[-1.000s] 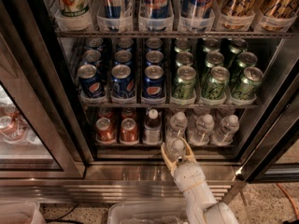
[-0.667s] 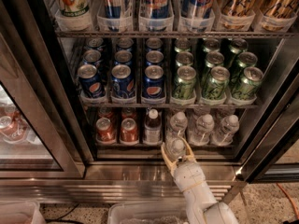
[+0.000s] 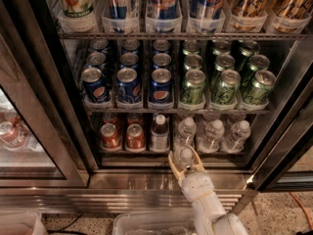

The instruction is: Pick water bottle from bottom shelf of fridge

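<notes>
The fridge [image 3: 34, 106] stands open, and its bottom shelf [image 3: 146, 153] holds red cans, a brown-liquid bottle [image 3: 159, 131] and clear water bottles [image 3: 213, 132] in lanes. My gripper [image 3: 184, 159] is at the front edge of the bottom shelf, just below the leftmost water lane. Its two tan fingers [image 3: 172, 160] close around a small clear water bottle [image 3: 184, 155] with a white cap, seen from above. The white arm comes up from the lower edge of the view.
The rack above holds blue cans [image 3: 128, 84] and green cans [image 3: 222, 86]. The stainless base strip [image 3: 122, 182] runs under the shelf. The black door frame [image 3: 283, 141] angles in on the right. A clear bin [image 3: 146, 224] sits on the floor below the arm.
</notes>
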Controlling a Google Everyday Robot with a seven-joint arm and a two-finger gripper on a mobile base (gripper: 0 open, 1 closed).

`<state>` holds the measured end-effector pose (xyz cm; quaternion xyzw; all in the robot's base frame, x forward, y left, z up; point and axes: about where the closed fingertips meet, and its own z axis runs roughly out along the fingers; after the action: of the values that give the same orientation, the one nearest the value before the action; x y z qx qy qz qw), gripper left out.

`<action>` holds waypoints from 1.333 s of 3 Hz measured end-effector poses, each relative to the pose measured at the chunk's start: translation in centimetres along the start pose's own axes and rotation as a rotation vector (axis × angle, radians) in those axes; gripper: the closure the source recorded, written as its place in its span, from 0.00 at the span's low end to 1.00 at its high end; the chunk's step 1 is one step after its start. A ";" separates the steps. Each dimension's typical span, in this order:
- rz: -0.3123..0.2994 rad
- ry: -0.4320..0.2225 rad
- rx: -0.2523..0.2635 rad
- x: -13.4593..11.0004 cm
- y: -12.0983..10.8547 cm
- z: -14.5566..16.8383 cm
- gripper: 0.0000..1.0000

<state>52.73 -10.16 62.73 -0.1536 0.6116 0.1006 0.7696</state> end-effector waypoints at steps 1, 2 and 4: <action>0.000 0.000 0.000 0.5 0.1 -0.1 1.00; 0.000 0.000 0.000 1.3 0.2 -0.3 1.00; 0.000 0.000 -0.001 1.7 0.2 -0.4 1.00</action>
<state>52.71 -10.15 60.99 -0.1537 0.6116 0.1009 0.7695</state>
